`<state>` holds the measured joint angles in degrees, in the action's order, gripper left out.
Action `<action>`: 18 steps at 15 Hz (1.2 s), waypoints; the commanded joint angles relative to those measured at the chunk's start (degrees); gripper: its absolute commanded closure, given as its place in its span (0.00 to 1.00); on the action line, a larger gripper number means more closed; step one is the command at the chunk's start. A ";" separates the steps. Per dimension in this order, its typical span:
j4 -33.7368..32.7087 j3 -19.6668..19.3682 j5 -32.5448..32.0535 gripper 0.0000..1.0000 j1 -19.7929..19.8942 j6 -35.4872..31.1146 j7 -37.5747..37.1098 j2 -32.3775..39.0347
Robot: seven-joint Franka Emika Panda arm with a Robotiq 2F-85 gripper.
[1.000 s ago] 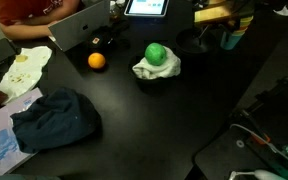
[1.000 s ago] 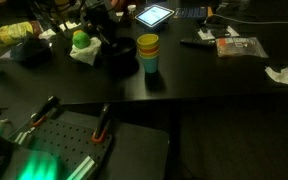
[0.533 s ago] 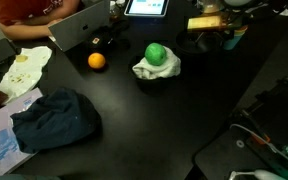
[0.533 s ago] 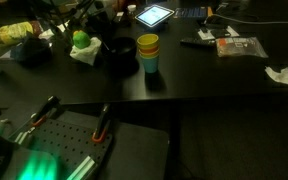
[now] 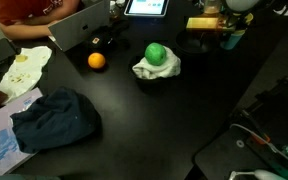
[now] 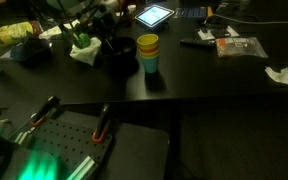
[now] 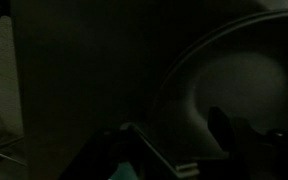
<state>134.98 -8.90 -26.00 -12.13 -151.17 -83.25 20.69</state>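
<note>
Filling wrist view, dark bowl (image 7: 224,80) — green ball (image 5: 156,52) exterior only, end effector (image 5: 222,25) partly open, closing

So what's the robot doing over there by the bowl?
The robot's gripper hangs over a round black bowl on the dark table, beside a yellow plastic cup stacked in a blue one. Its jaws are partly open and closing. A green ball sits on a crumpled white cloth nearby, an orange ball beside it.

We see a black tabletop (image 5: 164,120) carrying an orange (image 5: 96,60), a white cloth (image 5: 168,70), a crumpled blue cloth (image 5: 54,120), a tablet (image 5: 147,7), and a black bowl (image 6: 121,52) just beside stacked cups (image 6: 148,52).
</note>
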 commanded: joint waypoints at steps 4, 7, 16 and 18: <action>0.17 -1.40 -1.76 0.86 -2.12 0.41 -2.87 -1.13; 0.14 -1.15 -1.93 0.99 -2.42 1.06 -2.50 -1.14; -0.05 -0.42 -3.93 0.14 -3.04 3.45 -2.20 -1.92; -0.12 -0.40 -4.56 0.01 -3.25 3.67 -2.36 -1.98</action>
<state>134.86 -9.26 -28.89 -14.72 -148.85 -84.62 19.88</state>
